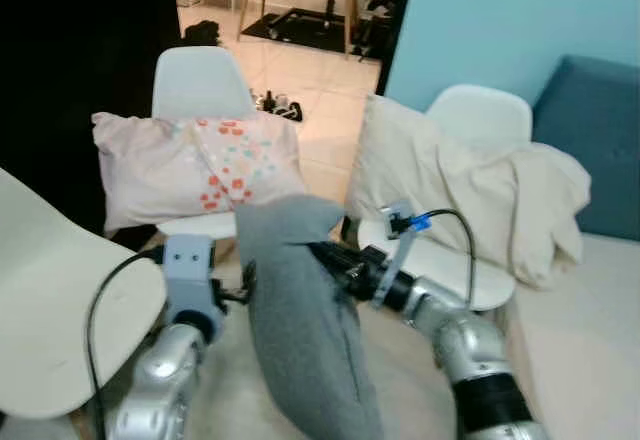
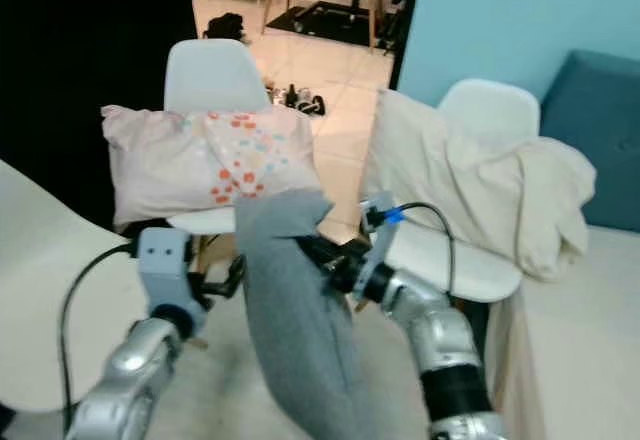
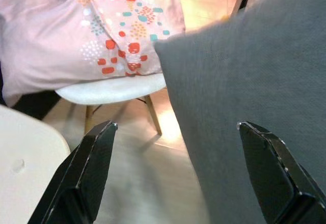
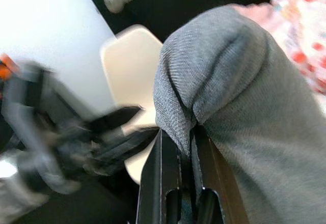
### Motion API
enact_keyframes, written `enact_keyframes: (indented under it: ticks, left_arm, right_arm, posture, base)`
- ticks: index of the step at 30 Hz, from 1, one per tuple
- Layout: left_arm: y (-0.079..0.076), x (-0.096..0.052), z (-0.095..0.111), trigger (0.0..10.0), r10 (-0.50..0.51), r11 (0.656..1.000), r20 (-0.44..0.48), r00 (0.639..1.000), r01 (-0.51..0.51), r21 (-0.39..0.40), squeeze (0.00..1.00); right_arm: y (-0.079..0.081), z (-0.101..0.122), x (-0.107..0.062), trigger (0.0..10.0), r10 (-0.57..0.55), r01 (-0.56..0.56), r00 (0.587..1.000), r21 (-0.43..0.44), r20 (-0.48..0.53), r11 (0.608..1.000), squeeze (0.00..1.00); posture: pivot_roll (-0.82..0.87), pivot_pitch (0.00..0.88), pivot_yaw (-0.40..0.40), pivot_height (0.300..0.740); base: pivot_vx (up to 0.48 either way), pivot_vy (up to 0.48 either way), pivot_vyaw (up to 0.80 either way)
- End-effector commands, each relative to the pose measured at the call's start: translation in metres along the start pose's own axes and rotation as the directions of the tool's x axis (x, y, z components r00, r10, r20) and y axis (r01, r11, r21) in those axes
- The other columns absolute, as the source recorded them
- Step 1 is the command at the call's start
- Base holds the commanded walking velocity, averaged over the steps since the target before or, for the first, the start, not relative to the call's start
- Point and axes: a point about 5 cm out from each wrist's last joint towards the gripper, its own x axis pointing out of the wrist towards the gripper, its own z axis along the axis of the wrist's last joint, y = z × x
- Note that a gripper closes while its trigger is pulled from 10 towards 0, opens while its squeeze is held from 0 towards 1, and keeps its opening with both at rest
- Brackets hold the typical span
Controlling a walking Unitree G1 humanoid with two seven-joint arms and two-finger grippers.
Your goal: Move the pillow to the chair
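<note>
So the biggest thing going on here is the grey pillow (image 1: pixel 305 320), hanging upright right in front of the robot, between the two arms, with its top corner just short of the white chair (image 1: pixel 200 85) straight ahead. That chair already has a pink patterned pillow (image 1: pixel 195 165) lying across its seat, so I'd guess the grey one has to go on top of it or squeeze in beside it. The right end effector (image 4: pixel 178 147) has its two fingers pinched tight on a fold of grey fabric at the pillow's edge. The left end effector (image 3: pixel 173 173) is spread wide, one finger (image 3: pixel 270 168) against the pillow's face and the other out in the air, so it's gripping nothing. To do this step well, I'd say lift high enough that the pillow's bottom clears the seat edge, bring the left side in to steady that floppy lower half, and only let go once most of it sits over the seat. To the right of that chair there's a second white chair (image 1: pixel 480 120) draped with a cream blanket (image 1: pixel 470 185), then a blue sofa (image 1: pixel 595 140). Pale tiled floor (image 1: pixel 320 85) behind the chair, light blue wall (image 1: pixel 480 20) beyond.
</note>
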Motion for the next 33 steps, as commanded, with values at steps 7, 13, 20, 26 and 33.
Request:
enact_keyframes:
  ticks: [7, 13, 20, 26, 33]
  left_arm:
    - [-0.0111, 0.0003, 0.0005, 10.0, -0.032, 0.999, 0.006, 0.999, 0.032, -0.007, 0.0]
    - [-0.011, 0.0004, 0.0005, 10.0, -0.033, 0.999, 0.006, 0.999, 0.033, -0.006, 0.0]
    - [-0.011, 0.0006, 0.0004, 10.0, -0.032, 0.999, 0.006, 0.999, 0.032, -0.005, 0.0]
    - [-0.0114, 0.0003, -0.0001, 10.0, -0.032, 0.999, 0.005, 0.999, 0.032, -0.005, 0.0]
    - [-0.0122, 0.0002, 0.0001, 10.0, -0.042, 0.999, 0.008, 0.999, 0.042, 0.001, 0.0]
  right_arm:
    - [-0.002, 0.0128, -0.0076, 10.0, 0.008, -0.006, 0.999, -0.062, 0.037, 0.998, 0.0]
    - [-0.0001, 0.0131, -0.0072, 10.0, 0.024, -0.021, 0.999, -0.073, 0.04, 0.997, 0.0]
    - [-0.0009, 0.013, -0.0074, 10.0, 0.017, -0.015, 0.999, -0.062, 0.041, 0.998, 0.0]
    - [0.0009, 0.0128, -0.0077, 10.0, 0.033, -0.03, 0.999, -0.079, 0.039, 0.996, 0.0]
    - [0.0029, 0.0124, -0.0079, 10.0, 0.05, -0.046, 0.998, -0.09, 0.037, 0.995, 0.0]
  posture:
    - [-0.02, 0.0, -0.092, 0.74]
    - [-0.02, 0.0, -0.092, 0.74]
    - [-0.02, 0.0, -0.092, 0.74]
    - [-0.01, 0.0, -0.095, 0.74]
    - [-0.01, 0.0, -0.093, 0.74]
  base:
    - [0.48, 0.0, 0.11]
    - [0.48, 0.0, 0.77]
    - [0.48, 0.0, 0.65]
    - [0.48, 0.0, 0.46]
    - [0.405, 0.0, 0.76]
